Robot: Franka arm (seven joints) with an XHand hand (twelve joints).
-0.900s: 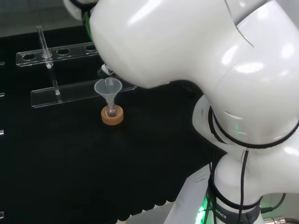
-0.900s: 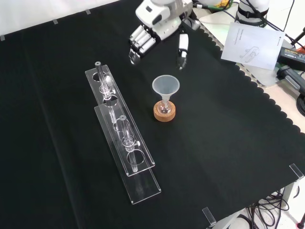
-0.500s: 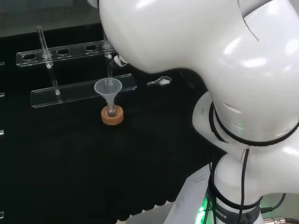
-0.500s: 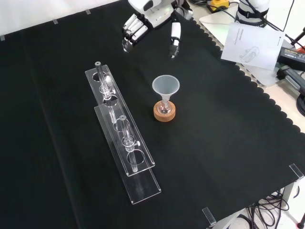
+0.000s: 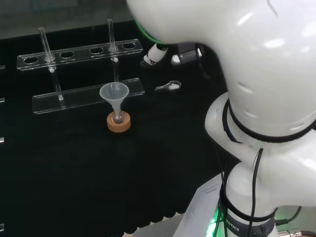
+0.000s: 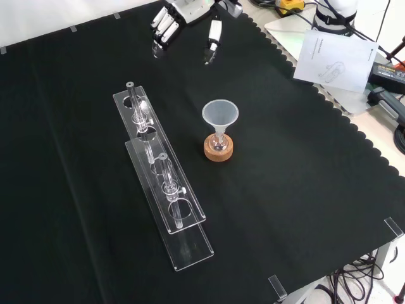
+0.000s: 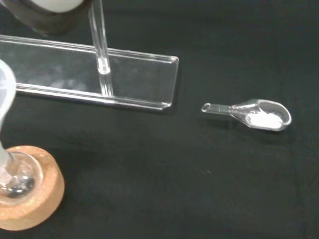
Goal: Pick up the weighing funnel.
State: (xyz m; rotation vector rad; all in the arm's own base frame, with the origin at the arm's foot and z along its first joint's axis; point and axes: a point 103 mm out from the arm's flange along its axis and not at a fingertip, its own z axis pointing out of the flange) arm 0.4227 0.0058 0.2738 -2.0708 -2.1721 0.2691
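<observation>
The weighing funnel [image 5: 169, 86] is a small clear scoop with a short stem and some white powder in its bowl. It lies on the black cloth, to the right of the clear rack's end in the head view. In the wrist view the weighing funnel [image 7: 254, 114] lies free with nothing touching it. My hand [image 5: 154, 53] hovers above and behind it, fingers relaxed and apart from the thumb, holding nothing. In the front view the hand [image 6: 163, 24] hangs at the top edge, fingers pointing down at the cloth.
The big funnel [image 6: 219, 116] stands in a small flask on a cork ring [image 6: 219, 149] mid-cloth. A long clear tube rack [image 6: 161, 177] with upright tubes lies to its left in the front view. Papers [image 6: 332, 54] lie past the cloth's scalloped edge.
The hand has drawn back towards the top of the front view. In the head view the arm's links swung right and uncovered the weighing funnel, which stays put.
</observation>
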